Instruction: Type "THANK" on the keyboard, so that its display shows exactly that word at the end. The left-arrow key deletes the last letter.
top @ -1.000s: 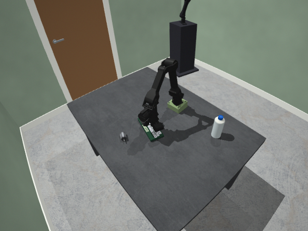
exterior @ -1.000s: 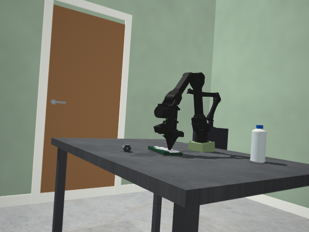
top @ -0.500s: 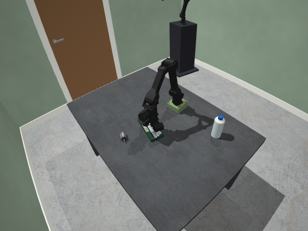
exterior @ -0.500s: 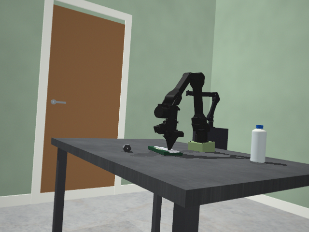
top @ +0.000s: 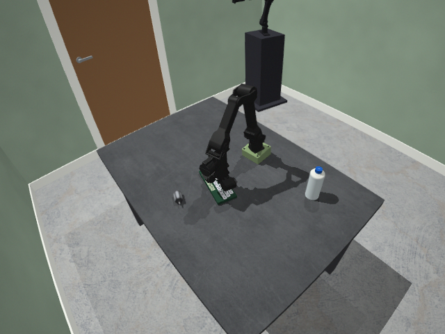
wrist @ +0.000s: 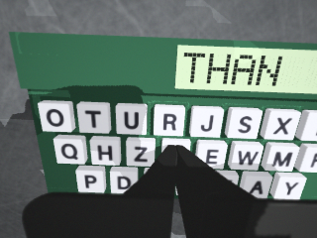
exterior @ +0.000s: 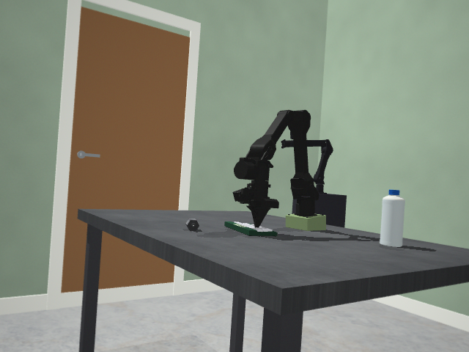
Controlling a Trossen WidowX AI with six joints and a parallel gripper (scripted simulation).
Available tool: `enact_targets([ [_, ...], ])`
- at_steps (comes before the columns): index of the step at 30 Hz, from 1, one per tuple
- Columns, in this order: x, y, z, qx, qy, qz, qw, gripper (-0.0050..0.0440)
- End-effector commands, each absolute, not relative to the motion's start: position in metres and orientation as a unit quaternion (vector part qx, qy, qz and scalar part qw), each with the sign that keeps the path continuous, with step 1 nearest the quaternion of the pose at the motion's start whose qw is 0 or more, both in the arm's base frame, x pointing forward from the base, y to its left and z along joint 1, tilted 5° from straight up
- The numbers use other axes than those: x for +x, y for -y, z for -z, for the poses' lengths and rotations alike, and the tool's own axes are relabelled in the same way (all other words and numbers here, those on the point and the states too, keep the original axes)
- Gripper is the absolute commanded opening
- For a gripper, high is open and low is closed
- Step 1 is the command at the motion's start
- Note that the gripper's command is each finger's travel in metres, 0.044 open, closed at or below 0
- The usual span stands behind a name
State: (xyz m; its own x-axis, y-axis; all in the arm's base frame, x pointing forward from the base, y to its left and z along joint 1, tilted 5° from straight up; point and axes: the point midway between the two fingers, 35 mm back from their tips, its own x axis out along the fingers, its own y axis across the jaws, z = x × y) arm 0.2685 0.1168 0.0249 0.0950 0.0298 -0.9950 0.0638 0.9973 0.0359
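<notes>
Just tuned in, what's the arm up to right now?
The arm's shut gripper is being used as a poker on the green keyboard on the table. Its tip sits on the middle-row key between Z and E, which it hides. The display reads THAN, so only K is left, and no K shows among the visible keys. The bottle and the small dark part stand apart.

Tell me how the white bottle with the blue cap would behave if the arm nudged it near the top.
The white bottle stands upright, tall and narrow on a small base, so a high push would likely tip it. Its round body would probably roll once down. Its smooth sides look slippery; its weight cannot be judged.
</notes>
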Motion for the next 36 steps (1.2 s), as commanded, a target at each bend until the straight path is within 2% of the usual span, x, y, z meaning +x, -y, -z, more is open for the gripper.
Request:
enact_targets([
  [1,0.269,-0.117,-0.023,0.034,-0.673,0.012,0.739,-0.0050],
  [15,0.269,-0.117,-0.024,0.034,-0.672,0.013,0.740,-0.0050],
  [24,0.271,-0.119,-0.066,0.040,-0.659,0.007,0.751,-0.0050],
  [30,0.271,-0.118,-0.069,0.040,-0.659,0.008,0.751,-0.0050],
  [36,0.246,-0.090,-0.060,0.037,-0.668,0.008,0.743,-0.0050],
])
